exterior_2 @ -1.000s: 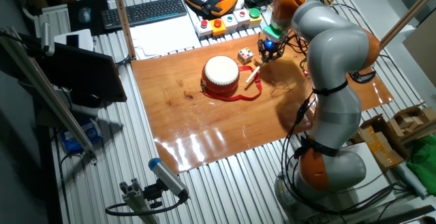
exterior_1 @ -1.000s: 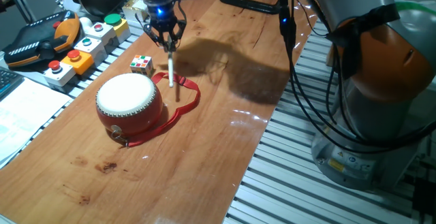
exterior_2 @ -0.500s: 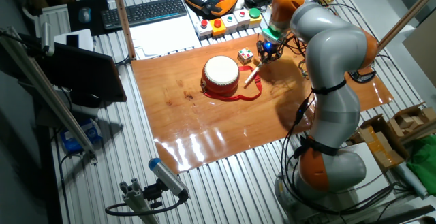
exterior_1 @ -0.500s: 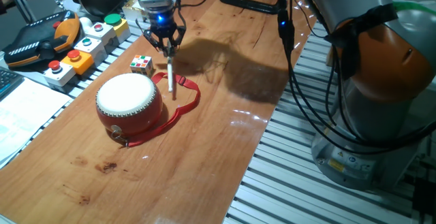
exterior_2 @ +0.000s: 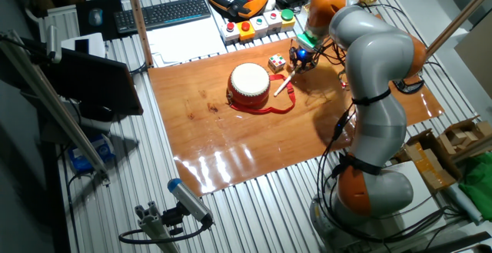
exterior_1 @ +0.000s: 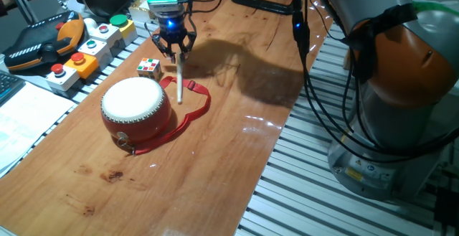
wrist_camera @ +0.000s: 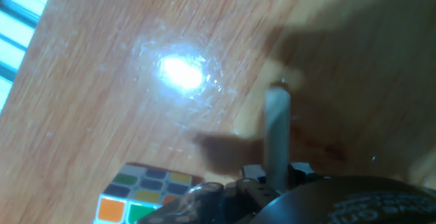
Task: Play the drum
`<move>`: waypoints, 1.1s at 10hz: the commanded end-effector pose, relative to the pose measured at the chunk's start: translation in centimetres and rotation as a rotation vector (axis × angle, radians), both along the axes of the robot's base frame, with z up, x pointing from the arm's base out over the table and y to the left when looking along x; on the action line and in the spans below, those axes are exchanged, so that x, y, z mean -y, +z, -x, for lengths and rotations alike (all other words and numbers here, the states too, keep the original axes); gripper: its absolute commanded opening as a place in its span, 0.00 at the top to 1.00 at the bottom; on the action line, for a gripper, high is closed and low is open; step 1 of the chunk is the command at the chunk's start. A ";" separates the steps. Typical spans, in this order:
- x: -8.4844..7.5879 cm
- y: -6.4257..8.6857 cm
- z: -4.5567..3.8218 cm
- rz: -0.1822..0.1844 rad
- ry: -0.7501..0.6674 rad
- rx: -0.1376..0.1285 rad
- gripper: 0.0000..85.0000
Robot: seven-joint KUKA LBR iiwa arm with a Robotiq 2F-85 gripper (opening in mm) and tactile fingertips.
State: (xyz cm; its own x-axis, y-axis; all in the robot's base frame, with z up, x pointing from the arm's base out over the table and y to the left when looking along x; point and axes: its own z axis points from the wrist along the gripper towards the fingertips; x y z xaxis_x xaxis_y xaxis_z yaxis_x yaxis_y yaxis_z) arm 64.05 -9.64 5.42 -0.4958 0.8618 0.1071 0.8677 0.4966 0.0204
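Pincer (exterior_1: pixel 175 50) clenched on thin white drumstick (exterior_1: pixel 179 80), beside red barrel drum (exterior_1: pixel 136 107). Risk: swing snags red strap (exterior_1: pixel 192 111) or knocks coloured puzzle cube (exterior_1: pixel 149 67).

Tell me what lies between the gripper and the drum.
In one fixed view, the white stick held by the gripper hangs beside the drum, above its red strap.

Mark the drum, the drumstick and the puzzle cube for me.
drum (exterior_1: pixel 133 97): one fixed view, middle of the white skin.
drumstick (exterior_1: pixel 179 82): one fixed view, mid-shaft below the jaws.
puzzle cube (exterior_1: pixel 149 67): one fixed view, top face.
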 end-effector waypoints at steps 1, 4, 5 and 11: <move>-0.1 -0.1 0.03 -0.001 -0.002 0.005 0.66; -0.5 1.1 0.20 0.008 -0.003 0.016 0.66; -0.8 2.5 0.34 0.022 -0.001 0.008 0.66; -3.6 12.0 2.23 0.049 0.026 0.001 0.89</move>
